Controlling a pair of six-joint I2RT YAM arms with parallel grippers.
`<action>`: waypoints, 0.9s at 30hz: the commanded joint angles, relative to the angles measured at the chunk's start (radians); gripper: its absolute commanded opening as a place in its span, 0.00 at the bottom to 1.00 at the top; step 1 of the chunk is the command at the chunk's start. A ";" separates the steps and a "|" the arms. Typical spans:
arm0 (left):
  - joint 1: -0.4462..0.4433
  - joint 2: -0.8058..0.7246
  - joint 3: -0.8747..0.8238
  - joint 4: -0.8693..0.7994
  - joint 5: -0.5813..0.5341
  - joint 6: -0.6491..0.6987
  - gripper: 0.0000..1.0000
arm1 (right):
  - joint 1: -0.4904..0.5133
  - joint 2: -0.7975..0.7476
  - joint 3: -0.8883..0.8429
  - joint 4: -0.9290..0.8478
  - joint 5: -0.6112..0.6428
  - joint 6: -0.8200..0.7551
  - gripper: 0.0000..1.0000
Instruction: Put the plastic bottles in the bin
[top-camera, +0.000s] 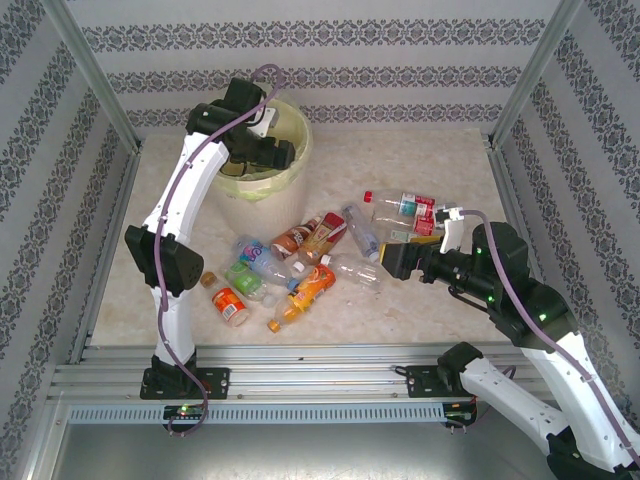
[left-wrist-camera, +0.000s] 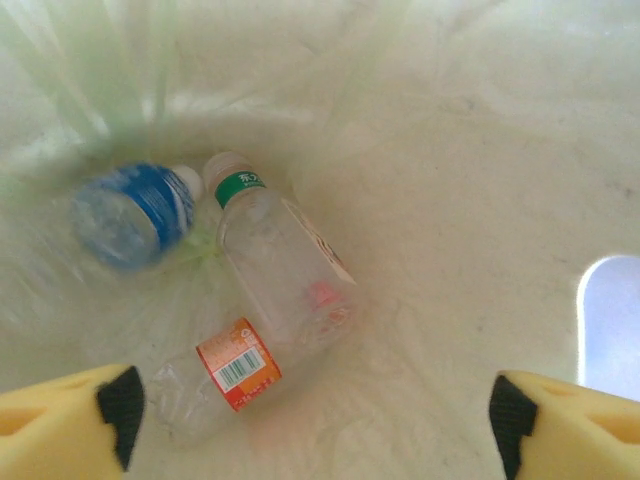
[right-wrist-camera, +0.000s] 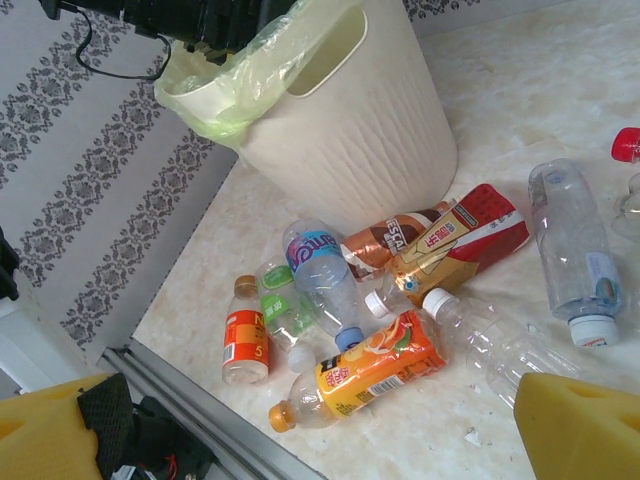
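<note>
Left gripper (left-wrist-camera: 315, 420) over bottles (left-wrist-camera: 285, 270) in bin (left-wrist-camera: 480, 150)

The bin (right-wrist-camera: 380, 140) is matt, ribbed cream plastic, its bag (right-wrist-camera: 215, 105) thin glossy film; the plastic bottles (right-wrist-camera: 575, 240) are clear, crinkled, shiny.

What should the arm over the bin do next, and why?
Probably lift clear of the bin and swing toward the pile of bottles on the table. Its claw is open and empty, three bottles already lie inside the bag, and many more wait outside.
</note>
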 joint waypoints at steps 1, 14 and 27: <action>0.007 -0.028 0.039 -0.048 0.018 -0.019 0.94 | -0.009 -0.002 -0.010 -0.007 0.012 0.007 0.98; 0.014 -0.170 0.063 -0.057 -0.113 -0.074 0.98 | -0.011 -0.007 -0.026 0.025 -0.022 0.022 0.98; 0.014 -0.627 -0.488 -0.093 -0.262 -0.317 1.00 | -0.010 -0.004 -0.058 0.069 -0.062 0.044 0.98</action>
